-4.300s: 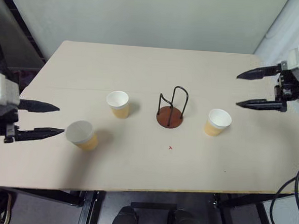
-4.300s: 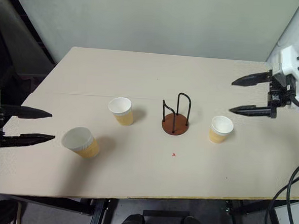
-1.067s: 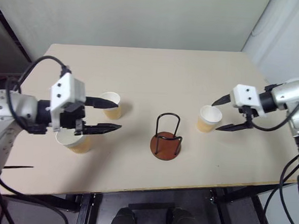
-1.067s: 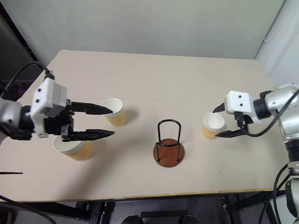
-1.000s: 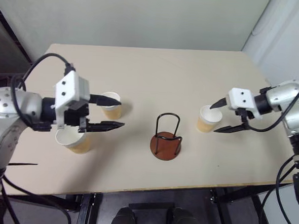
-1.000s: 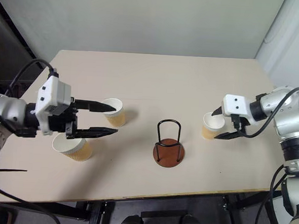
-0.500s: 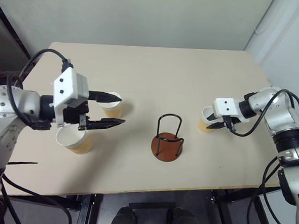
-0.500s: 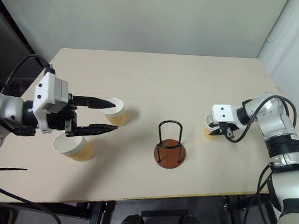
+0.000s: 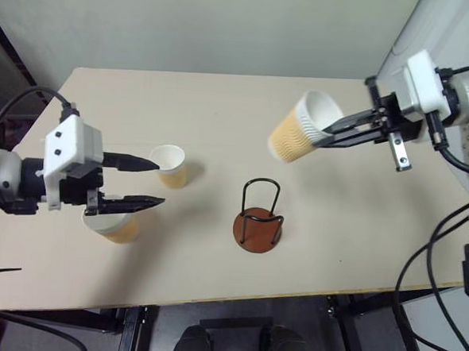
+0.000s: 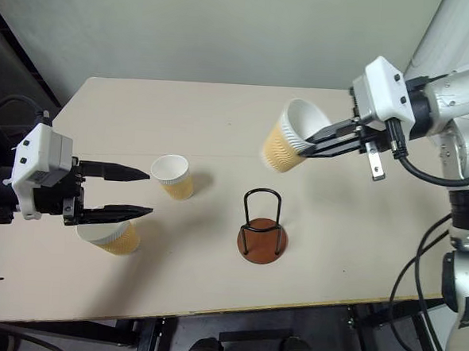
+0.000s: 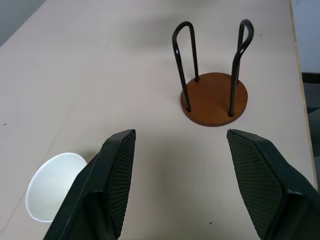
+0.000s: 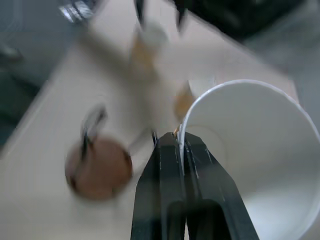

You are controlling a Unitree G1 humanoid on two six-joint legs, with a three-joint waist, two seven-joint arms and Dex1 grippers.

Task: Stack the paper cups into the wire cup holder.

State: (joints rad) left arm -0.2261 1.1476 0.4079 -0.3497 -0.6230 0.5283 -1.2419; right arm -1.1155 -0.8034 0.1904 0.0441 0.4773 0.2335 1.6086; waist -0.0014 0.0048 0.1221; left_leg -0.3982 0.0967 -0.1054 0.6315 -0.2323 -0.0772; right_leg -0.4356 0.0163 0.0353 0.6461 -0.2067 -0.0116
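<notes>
Cups are what I'm stacking, and the table point(image 9: 223, 103) carries nearly everything: the wire cup holder point(image 9: 259, 217) stands upright near the middle toward the near edge, its brown disc base flat and the black loops open at the top, with nothing in it yet. My right gripper point(image 9: 331, 135) hangs in the air above and beyond the holder, toward the right side, jaws pressed together on the rim wall of the lifted cup point(image 9: 299, 130), one finger inside and one outside. That cup is tipped well over, its mouth facing the gripper and its narrow bottom pointing down toward the left, so its long axis lies slanted rather than upright. I judge the coming move turns on that: the holder sits below and a little nearer to me than the cup, and the cup must be swung upright, bottom down, before it can drop between the loops. The left gripper is the one nearer the near edge. My left gripper point(image 9: 142, 183) floats on the left with jaws spread and nothing between them, pointing toward the holder; the standing cup point(image 9: 170, 164) is just beyond its tips and the near cup point(image 9: 112, 225) lies partly under it. I can read no brand, label or writing anywhere
</notes>
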